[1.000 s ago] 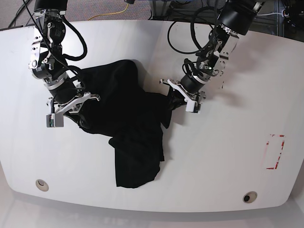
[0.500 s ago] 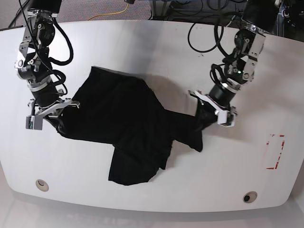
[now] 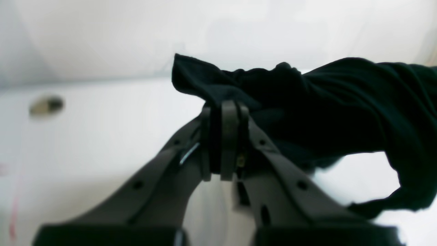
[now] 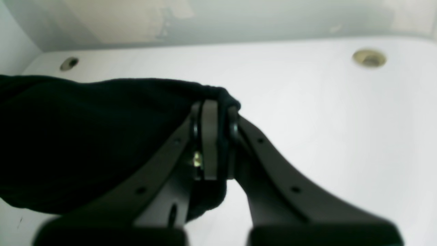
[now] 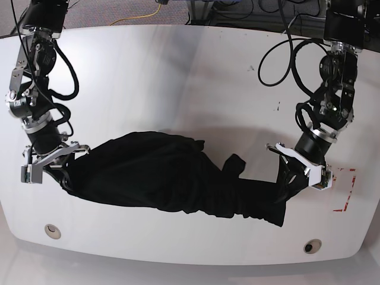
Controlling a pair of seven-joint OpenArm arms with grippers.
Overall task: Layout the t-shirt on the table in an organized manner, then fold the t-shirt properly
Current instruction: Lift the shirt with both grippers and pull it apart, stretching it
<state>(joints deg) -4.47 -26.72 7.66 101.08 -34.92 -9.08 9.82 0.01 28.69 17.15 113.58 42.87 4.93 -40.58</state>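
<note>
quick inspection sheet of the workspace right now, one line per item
surface: glossy white table, two grommet holes, red tape outline near its right edge in the base view
job's things: black t-shirt stretched between both arms, bunched and twisted, not flat
clutter: a few dark specks only
grippers: left gripper shut on t-shirt; right gripper shut on t-shirt
cables: black cables looping along both arms; yellow cable beyond the table
surroundings: floor and equipment past the far edge, unclear
</note>
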